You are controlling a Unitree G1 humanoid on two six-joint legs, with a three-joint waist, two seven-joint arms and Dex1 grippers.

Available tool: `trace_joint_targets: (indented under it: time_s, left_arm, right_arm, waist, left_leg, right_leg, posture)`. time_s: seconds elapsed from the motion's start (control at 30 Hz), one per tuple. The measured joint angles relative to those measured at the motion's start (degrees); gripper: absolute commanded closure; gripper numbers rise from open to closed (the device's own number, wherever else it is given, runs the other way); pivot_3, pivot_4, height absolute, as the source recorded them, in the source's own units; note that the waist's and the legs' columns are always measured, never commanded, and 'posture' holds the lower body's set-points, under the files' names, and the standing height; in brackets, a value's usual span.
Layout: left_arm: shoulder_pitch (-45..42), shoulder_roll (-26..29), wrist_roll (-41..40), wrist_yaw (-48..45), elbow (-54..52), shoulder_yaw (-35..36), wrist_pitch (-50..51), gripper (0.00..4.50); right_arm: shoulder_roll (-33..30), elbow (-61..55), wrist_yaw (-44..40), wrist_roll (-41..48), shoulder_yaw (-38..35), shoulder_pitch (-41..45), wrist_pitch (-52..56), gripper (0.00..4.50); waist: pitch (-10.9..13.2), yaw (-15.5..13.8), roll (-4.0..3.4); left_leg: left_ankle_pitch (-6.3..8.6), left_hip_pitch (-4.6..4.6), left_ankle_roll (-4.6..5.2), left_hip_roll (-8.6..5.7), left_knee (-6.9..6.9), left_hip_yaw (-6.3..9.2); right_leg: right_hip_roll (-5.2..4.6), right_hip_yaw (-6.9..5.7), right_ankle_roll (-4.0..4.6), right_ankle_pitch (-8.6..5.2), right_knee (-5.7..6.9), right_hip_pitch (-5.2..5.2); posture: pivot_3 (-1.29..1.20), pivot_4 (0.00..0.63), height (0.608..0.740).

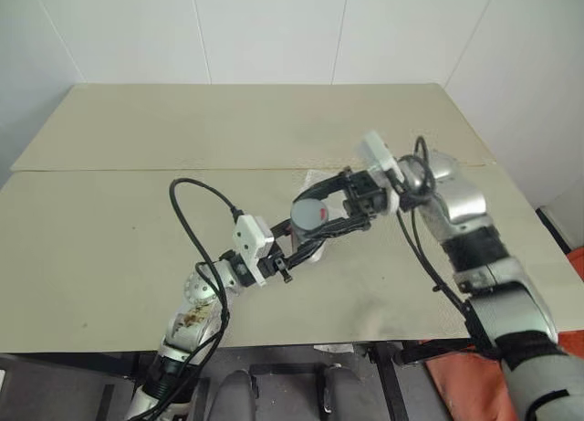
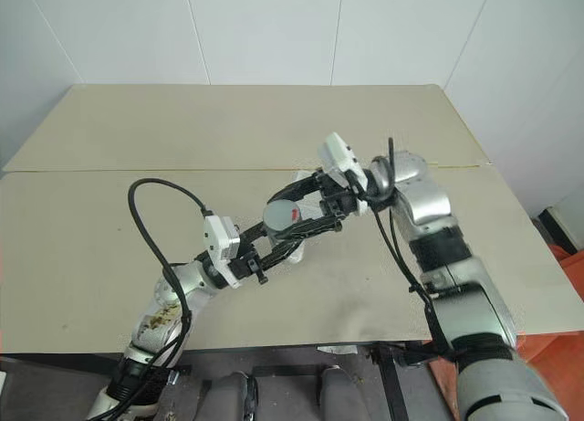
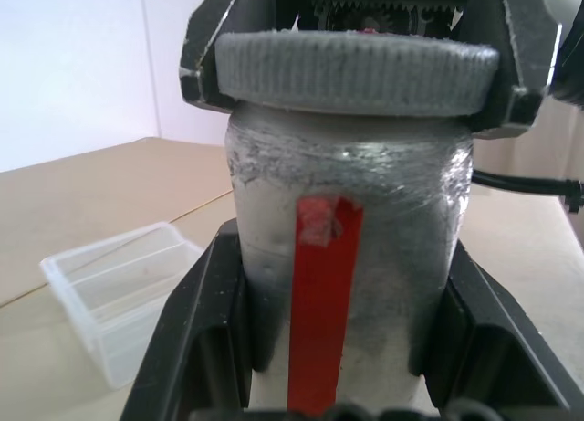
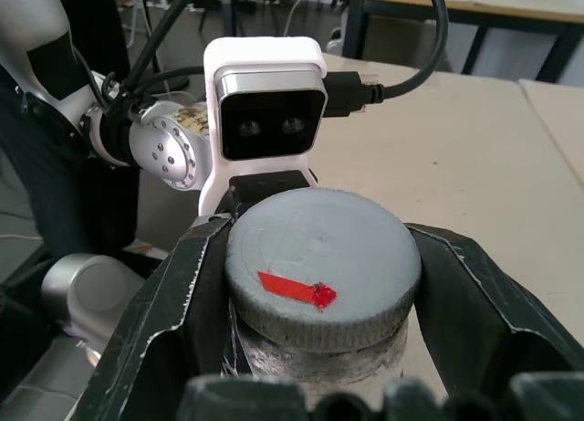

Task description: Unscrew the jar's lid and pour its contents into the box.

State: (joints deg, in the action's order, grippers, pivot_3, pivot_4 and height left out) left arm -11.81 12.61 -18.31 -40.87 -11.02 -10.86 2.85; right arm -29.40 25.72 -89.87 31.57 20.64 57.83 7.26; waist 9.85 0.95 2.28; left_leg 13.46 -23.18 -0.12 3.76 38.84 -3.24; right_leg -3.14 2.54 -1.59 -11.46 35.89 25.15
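Left gripper (image 1: 294, 243) is closed on the jar (image 3: 351, 257), fingers (image 3: 196, 339) clamping the body on either side of the red label stripe (image 3: 321, 302); right gripper (image 1: 339, 205) is closed on the lid (image 4: 321, 266), one finger (image 4: 160, 321) on each side of the ribbed rim; lid sits on the jar mouth; jar is held above the middle of the worktop (image 1: 109, 247), about upright; box (image 3: 123, 293) rests on the worktop just beyond the jar, partly hidden behind both grippers at 12 o'clock.
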Motion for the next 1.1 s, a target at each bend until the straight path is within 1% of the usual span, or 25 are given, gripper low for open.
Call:
trace_joint_targets:
  time_s: [0.07, 0.13, 0.17, 0.23, 0.33, 0.47, 0.53, 0.67, 0.87, 1.0, 1.1]
  left_arm:
    - [0.84, -0.40, 0.16, 0.77, -0.03, 0.00, 0.04, 2.57]
    - [1.19, -0.76, 0.30, 1.37, -0.04, -0.01, 0.10, 2.57]
    - [1.18, -0.83, 0.44, 1.44, -0.17, -0.21, 0.12, 2.57]
    - [1.16, -1.57, 0.76, 1.51, -0.65, -1.64, 0.13, 2.57]
    - [1.10, -1.95, 0.96, 1.57, -0.95, -2.64, 0.13, 2.57]
    - [0.87, -1.35, 0.92, 1.21, -1.57, -2.61, 0.07, 2.57]
    - [0.74, -1.10, 0.85, 0.52, -1.54, -2.67, 0.05, 2.57]
    - [-0.43, -0.60, 0.53, -1.06, -0.87, -2.64, 0.04, 2.57]
    - [-2.37, -0.35, 0.05, -2.90, 0.83, -2.16, -0.03, 2.57]
    - [-3.24, -0.26, 0.05, -3.73, 2.62, -1.61, -0.21, 2.57]
    - [-3.60, -0.53, 0.11, -4.02, 3.14, -1.59, -0.51, 2.57]
  right_arm:
    - [-1.34, 3.21, -0.02, 2.67, 4.64, 2.32, -1.77, 1.73]
    - [-1.93, 5.49, -0.03, 4.62, 7.82, 4.17, -2.97, 0.99]
    - [-2.06, 6.37, -0.03, 5.48, 8.98, 4.84, -3.61, 0.74]
    - [-2.05, 6.55, -0.04, 7.63, 11.04, 5.40, -4.03, 0.05]
    - [-3.69, 6.11, -0.03, 10.48, 12.22, 5.11, -4.03, 0.02]
    - [-8.65, 3.42, -0.03, 13.73, 10.86, 2.65, -4.03, 0.02]
    - [-10.28, 1.67, -0.02, 14.32, 7.67, 0.26, -4.03, 0.02]
    - [-11.36, -1.95, 0.03, 13.75, 1.54, -4.47, -3.81, 0.02]
    - [-13.01, -11.99, 0.98, 12.22, -7.47, -13.22, -0.39, 0.02]
    - [-12.78, -20.50, 7.29, 12.20, -12.55, -18.14, 3.55, 0.02]
    - [-10.37, -28.74, 17.59, 11.24, -15.48, -19.81, 6.92, 0.02]
  waist:
    - [0.01, -0.19, -0.01]
    - [0.01, -0.25, -0.01]
    - [0.01, -0.26, -0.01]
    - [0.01, -0.25, -0.01]
    - [0.01, -0.39, -0.01]
    - [0.01, -0.40, -0.01]
    - [0.01, -0.35, -0.01]
    - [0.01, -0.24, -0.01]
    - [0.01, -0.32, -0.01]
    - [0.01, -0.19, -0.01]
    - [0.01, -0.06, -0.02]
  left_leg:
    - [0.00, -0.02, 0.00, -0.01, 0.01, -0.01]
    - [0.00, -0.04, 0.00, -0.02, 0.02, -0.03]
    - [0.00, -0.04, 0.00, -0.02, 0.02, -0.03]
    - [0.00, -0.04, 0.00, -0.02, 0.01, -0.02]
    - [0.00, -0.06, 0.00, -0.02, 0.02, 0.00]
    - [0.00, -0.04, 0.00, -0.02, 0.02, -0.02]
    - [0.00, -0.04, 0.00, -0.02, 0.02, -0.01]
    - [0.00, -0.01, 0.00, -0.02, 0.02, 0.00]
    - [0.00, -0.02, 0.00, -0.02, 0.03, 0.00]
    - [0.00, -0.02, 0.00, -0.03, 0.06, -0.01]
    - [0.00, 0.02, 0.00, -0.01, 0.05, 0.03]
  right_leg:
    - [-0.04, -0.01, 0.00, 0.00, -0.01, 0.01]
    - [-0.06, -0.01, 0.00, 0.00, -0.01, 0.01]
    - [-0.07, -0.01, 0.00, 0.00, -0.01, 0.00]
    - [-0.07, -0.01, 0.00, 0.00, -0.01, 0.00]
    - [-0.06, -0.04, 0.00, 0.00, 0.00, 0.01]
    - [-0.07, -0.02, 0.00, 0.00, -0.01, 0.00]
    - [-0.07, -0.02, 0.00, 0.00, 0.00, 0.00]
    - [-0.05, -0.02, 0.00, 0.00, 0.03, 0.00]
    - [-0.05, -0.01, -0.01, 0.00, 0.03, 0.00]
    - [-0.05, 0.01, -0.02, 0.00, 0.04, 0.00]
    - [0.00, 0.01, -0.02, -0.01, 0.10, 0.01]
  posture:
    - [0.00, 0.150, 0.740]
    - [0.00, 0.150, 0.740]
    - [0.00, 0.150, 0.740]
    - [0.00, 0.150, 0.740]
    - [0.00, 0.150, 0.740]
    - [0.00, 0.150, 0.740]
    - [0.00, 0.150, 0.740]
    - [0.00, 0.150, 0.740]
    - [0.00, 0.150, 0.740]
    - [0.00, 0.150, 0.740]
    - [0.00, 0.150, 0.740]
